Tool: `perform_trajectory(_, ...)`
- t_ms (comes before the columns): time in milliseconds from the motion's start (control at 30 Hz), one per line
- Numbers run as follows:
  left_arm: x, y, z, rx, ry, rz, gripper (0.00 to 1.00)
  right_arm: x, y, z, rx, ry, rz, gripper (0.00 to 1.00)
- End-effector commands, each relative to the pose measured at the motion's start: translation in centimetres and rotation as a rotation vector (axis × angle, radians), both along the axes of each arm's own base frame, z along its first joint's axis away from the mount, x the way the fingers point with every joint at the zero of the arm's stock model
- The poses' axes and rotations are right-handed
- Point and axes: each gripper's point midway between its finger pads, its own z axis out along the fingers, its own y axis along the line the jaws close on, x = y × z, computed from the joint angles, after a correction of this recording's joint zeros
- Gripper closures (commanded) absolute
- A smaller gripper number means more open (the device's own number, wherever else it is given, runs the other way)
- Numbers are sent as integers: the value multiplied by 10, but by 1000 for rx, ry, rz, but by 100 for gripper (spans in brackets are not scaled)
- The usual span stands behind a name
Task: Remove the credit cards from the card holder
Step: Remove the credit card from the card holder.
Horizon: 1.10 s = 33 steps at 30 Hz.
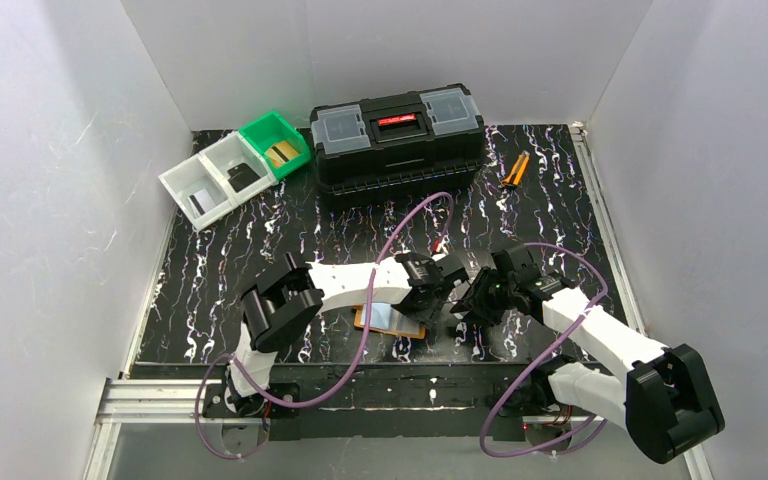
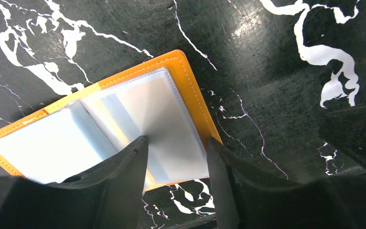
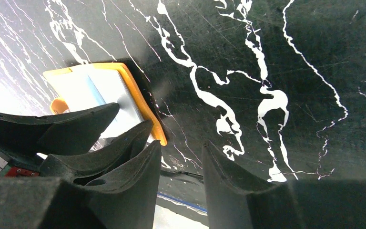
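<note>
At the far left of the black white-streaked table (image 1: 220, 270), two white bins (image 1: 192, 176) are sitting side by side, with dark credit cards (image 1: 243, 178) lying in them; touching them on the right, a green bin (image 1: 263, 131) is holding a gold-tan card (image 1: 282, 153); well nearer, around the middle of the near edge, the card holder (image 1: 392, 320) is lying open and flat, its orange cover down and its clear pockets facing up; the left gripper (image 2: 177, 140) is hovering over the holder's right-hand page with its jaws standing apart, one finger over that pocket, the other at its outer edge, and nothing pinched between them; just to the right, the right gripper (image 3: 181, 145) is hanging over bare table beside the holder's right edge, its jaws likewise parted and gripping nothing, close to the left gripper's fingers (image 3: 86, 121); at the far edge, a black toolbox (image 1: 397, 140) is standing shut; to its right, orange-handled pliers (image 1: 515, 170) are lying on the table.
</note>
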Motion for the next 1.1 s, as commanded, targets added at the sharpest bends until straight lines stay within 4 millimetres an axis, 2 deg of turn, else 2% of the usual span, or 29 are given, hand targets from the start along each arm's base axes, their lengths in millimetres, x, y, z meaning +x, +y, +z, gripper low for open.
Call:
perform_trajectory(0,-8,28,-23,111,28,15,59,1,3,1,18,-8,11,55)
perform_trajectory(200,-11,24,-20,75,44,14,77,0,4,-1,25,0,17,56)
perform_trajectory(433,-12,18,-7,1,70,37,100,-1,6,-1,32,5,31,56)
perform_trajectory(767,-10,6,25,-236,182,180,100,3,11,6,43,-9,65,56)
perform_trajectory(967,0,12,42,-365,240,283,100,7,19,12,49,-15,101,56)
perform_trajectory(1067,2,17,44,-391,261,312,100,8,27,15,53,-22,125,56)
